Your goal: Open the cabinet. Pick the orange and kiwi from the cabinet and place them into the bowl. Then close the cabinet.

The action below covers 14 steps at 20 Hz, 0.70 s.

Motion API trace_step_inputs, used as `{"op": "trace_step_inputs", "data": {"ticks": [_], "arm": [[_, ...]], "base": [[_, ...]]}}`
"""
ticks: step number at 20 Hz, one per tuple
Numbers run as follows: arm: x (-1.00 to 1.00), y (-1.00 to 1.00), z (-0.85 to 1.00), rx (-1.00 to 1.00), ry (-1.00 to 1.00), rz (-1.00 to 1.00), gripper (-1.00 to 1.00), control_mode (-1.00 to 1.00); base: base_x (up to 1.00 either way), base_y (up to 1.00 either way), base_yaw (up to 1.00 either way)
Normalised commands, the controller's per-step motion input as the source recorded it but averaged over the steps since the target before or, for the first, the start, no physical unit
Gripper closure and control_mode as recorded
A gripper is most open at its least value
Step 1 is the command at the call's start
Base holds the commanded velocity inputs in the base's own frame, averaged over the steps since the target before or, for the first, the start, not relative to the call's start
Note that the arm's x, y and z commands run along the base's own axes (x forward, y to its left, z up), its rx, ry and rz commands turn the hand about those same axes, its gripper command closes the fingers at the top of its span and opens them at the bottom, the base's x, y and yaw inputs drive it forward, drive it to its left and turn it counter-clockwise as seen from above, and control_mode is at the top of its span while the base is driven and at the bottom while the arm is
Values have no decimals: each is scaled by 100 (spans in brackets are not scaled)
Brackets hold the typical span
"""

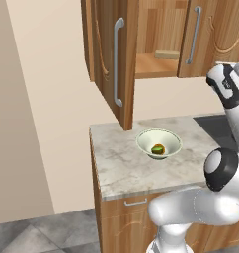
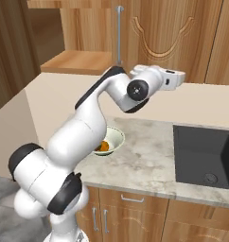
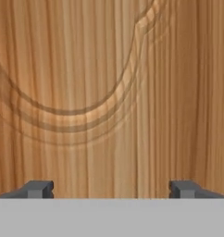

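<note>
Marbled grey-white counter (image 1: 116,163) at the near edge, above a lower wooden unit with a short horizontal handle (image 1: 136,202). Sitting on that counter, toward its middle: the bowl (image 1: 159,144), pale and flared, upright. Inside it, the orange (image 1: 160,151) and the kiwi (image 1: 157,148), touching, low against the bowl's floor; seen again in the right base view as an orange patch (image 2: 102,146) partly hidden behind the arm. Both fruits thus already placed, by the look of it.

Further right on the counter, a dark sink (image 2: 206,156).

Higher and farther back, the cabinet (image 1: 156,54), its left door (image 1: 111,59) swung out toward the room with the long silver bar handle (image 1: 116,62) facing left, the shelf inside bare but for a flat tan block (image 1: 167,55). Right door (image 1: 198,37) shut, handle upright.

Gripper (image 3: 111,190) raised to cabinet height, jaws spread wide and holding nothing, nose pointed straight at a carved arch panel at close range.

Remaining step, judged from this: closing the left door. Open left door lies to the left of the hand and nearer the room, its long axis vertical; needs a push on its outer face, swinging it back rightward to the cabinet front.
</note>
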Motion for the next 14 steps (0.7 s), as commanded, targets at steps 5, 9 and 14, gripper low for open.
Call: {"op": "trace_step_inputs", "data": {"ticks": [5,9,14], "arm": [[-78,0,60,0,8,-13,-100,-100],[-85,0,68,0,19,-10,-100,-100],[-81,0,62,0,27,-5,-100,-100]], "base": [[0,0,0],[0,0,0],[0,0,0]]}}
